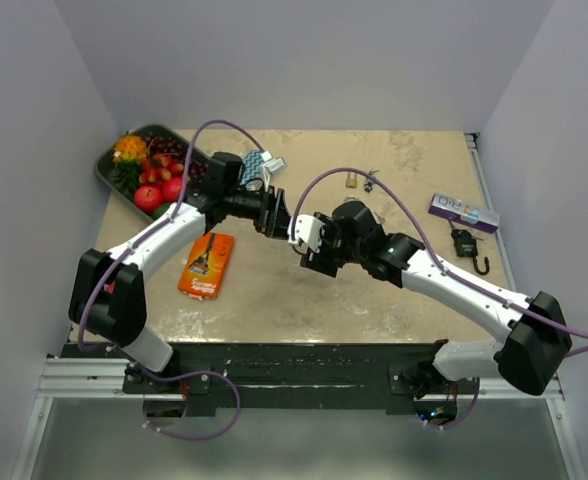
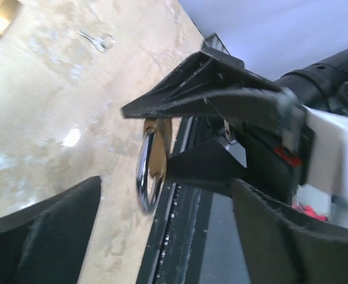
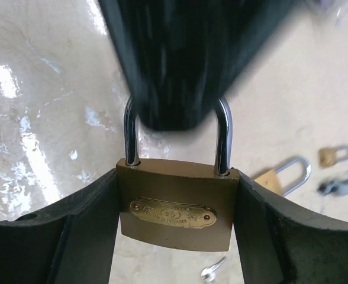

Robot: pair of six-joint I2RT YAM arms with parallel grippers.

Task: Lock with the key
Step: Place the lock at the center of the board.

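From above, an orange packet (image 1: pixel 206 265) lay beside the left arm, and a blue-and-white packet (image 1: pixel 259 165) lay behind the left gripper (image 1: pixel 274 215). A small lock (image 1: pixel 351 180) and a bunch of keys (image 1: pixel 371 183) sat at the far middle of the table (image 1: pixel 274 300). A purple box (image 1: pixel 464 210) and a black lock (image 1: pixel 467 243) lay to the right. The left gripper faced the right gripper (image 1: pixel 309 245) tip to tip over the table's middle, and their opening could not be judged from there. A tray (image 1: pixel 109 170) in the far left corner held red fruit, dark grapes and greens

In the left wrist view, a key (image 2: pixel 97 40) on a ring lay on the table well beyond the grippers. The left gripper's fingers (image 2: pixel 44 236) stood wide apart and held nothing. Between them the right gripper's black fingers partly hid a brass padlock (image 2: pixel 153 163), seen edge-on

In the right wrist view, a second brass lock (image 3: pixel 280 177) with a raised shackle lay on the table behind. The right gripper's fingers (image 3: pixel 85 231) were clamped on both sides of the brass padlock, upright, with both shackle legs seated in the body. A blurred black finger hid the top of the shackle
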